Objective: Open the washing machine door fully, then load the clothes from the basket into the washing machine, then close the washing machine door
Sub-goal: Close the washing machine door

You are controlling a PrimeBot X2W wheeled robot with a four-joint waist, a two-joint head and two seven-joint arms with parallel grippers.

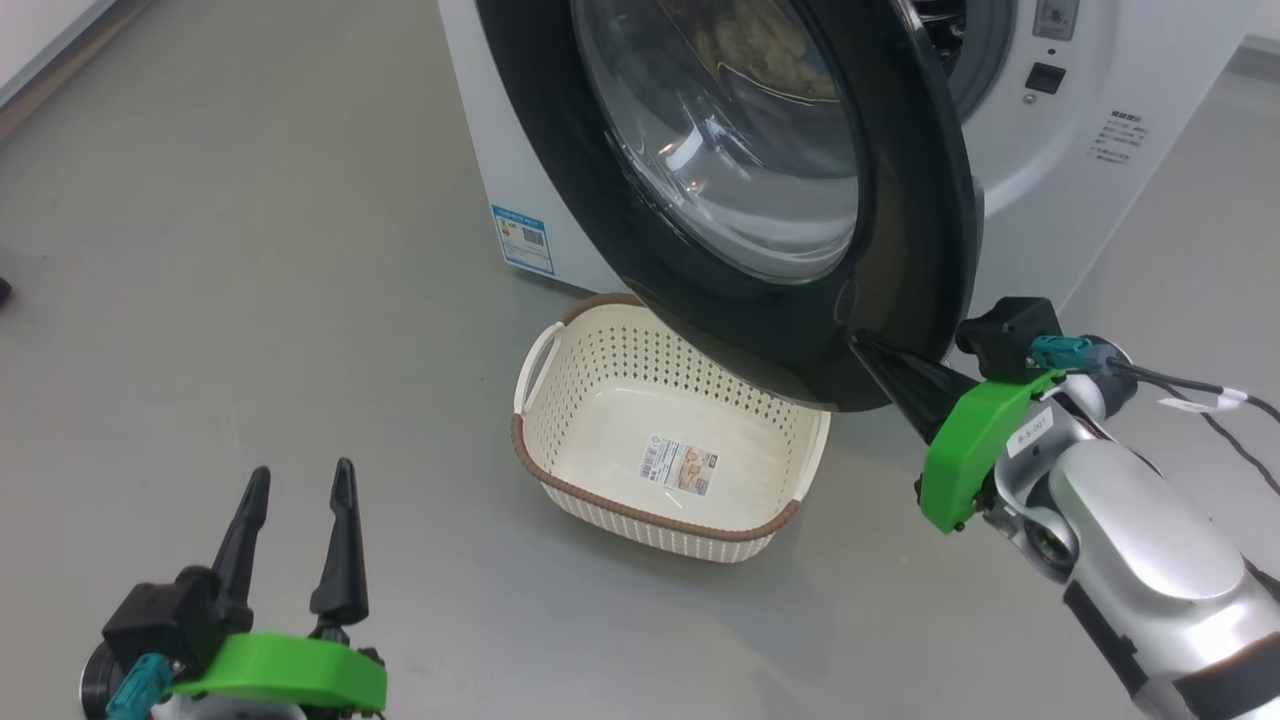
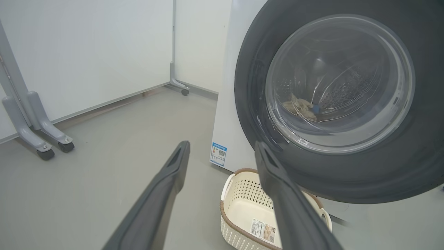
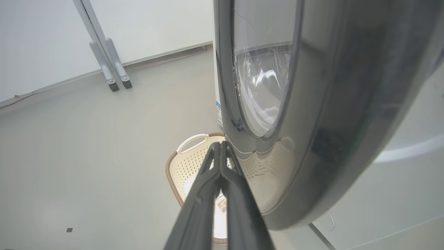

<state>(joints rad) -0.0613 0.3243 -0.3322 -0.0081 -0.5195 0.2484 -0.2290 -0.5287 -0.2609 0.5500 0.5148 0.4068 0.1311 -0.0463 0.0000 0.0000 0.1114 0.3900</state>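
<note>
The glossy black washing machine door (image 1: 900,200) stands partly swung out from the white washing machine (image 1: 1100,130), its glass bowl (image 2: 340,80) facing me. Cream-yellow clothes (image 2: 301,107) with a blue patch lie in the drum behind the glass. My right gripper (image 1: 862,345) is shut with nothing in it, its tips against the door's lower outer face; the right wrist view shows the fingers (image 3: 218,166) pressed together beside the door (image 3: 329,104). The cream-white basket (image 1: 560,480) sits on the floor under the door, holding only its sticker (image 1: 680,466). My left gripper (image 1: 300,480) hangs open at lower left.
Grey floor (image 1: 250,250) spreads to the left of the machine. A white partition wall on grey wheeled feet (image 2: 41,139) stands behind. The blue energy label (image 1: 523,238) marks the machine's lower left corner. A black cable (image 1: 1200,395) trails from my right wrist.
</note>
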